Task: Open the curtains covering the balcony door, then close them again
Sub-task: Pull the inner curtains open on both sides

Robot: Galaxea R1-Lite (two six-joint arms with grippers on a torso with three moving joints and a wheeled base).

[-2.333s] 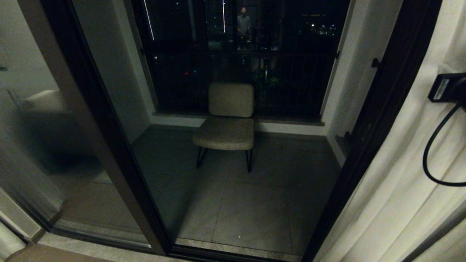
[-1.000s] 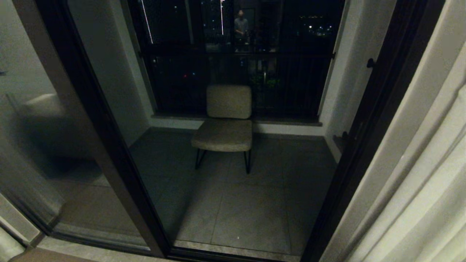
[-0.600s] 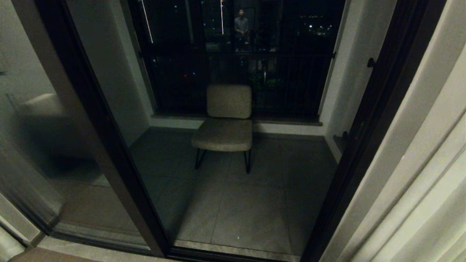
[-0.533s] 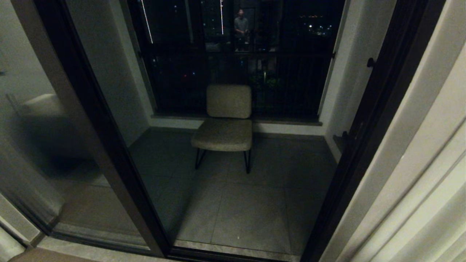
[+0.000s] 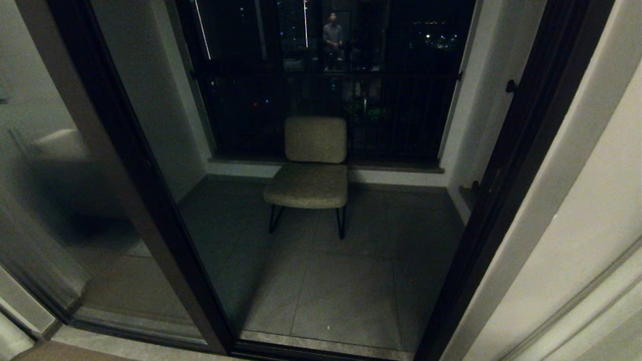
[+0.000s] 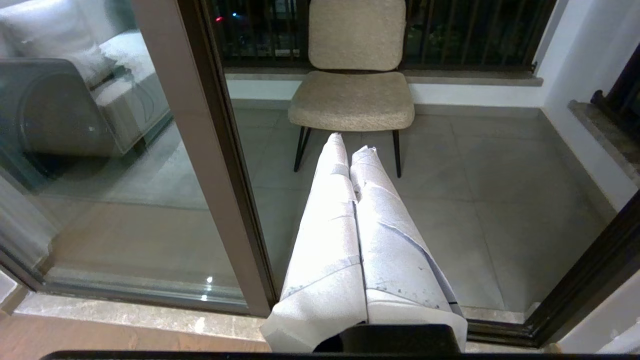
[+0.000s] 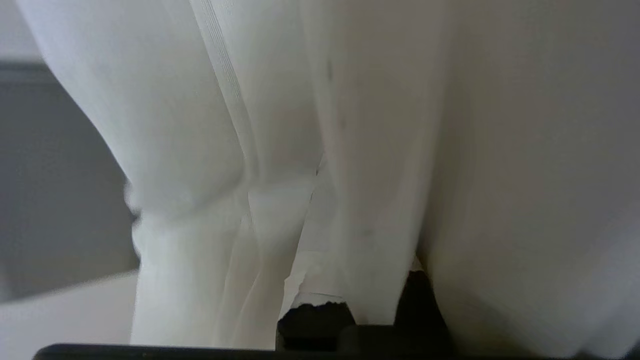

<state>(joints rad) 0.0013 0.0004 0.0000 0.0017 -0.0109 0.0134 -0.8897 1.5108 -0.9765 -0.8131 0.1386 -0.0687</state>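
Note:
The balcony door point(image 5: 145, 190) stands uncovered, its glass set in a dark brown frame. Of the cream curtains point(image 5: 612, 321) only a strip shows in the head view, at the lower right edge. Neither arm appears in that view. In the right wrist view, pleated curtain fabric point(image 7: 380, 125) fills the picture. My right gripper point(image 7: 325, 220) is shut on a fold of it, which runs down between the white-wrapped fingers point(image 7: 300, 250). My left gripper point(image 6: 350, 145) is shut and empty, and points toward the balcony through the door frame point(image 6: 215, 150).
A beige chair point(image 5: 311, 170) on thin black legs stands on the tiled balcony floor, in front of a dark railing. A person point(image 5: 333, 35) is reflected in the far window. A stone threshold point(image 6: 125, 315) runs along the door's foot.
The curtain's pleats have slid to the right, almost out of the head view. My right wrist showed at that edge 2.3 s ago and has left the view. The left arm has not moved.

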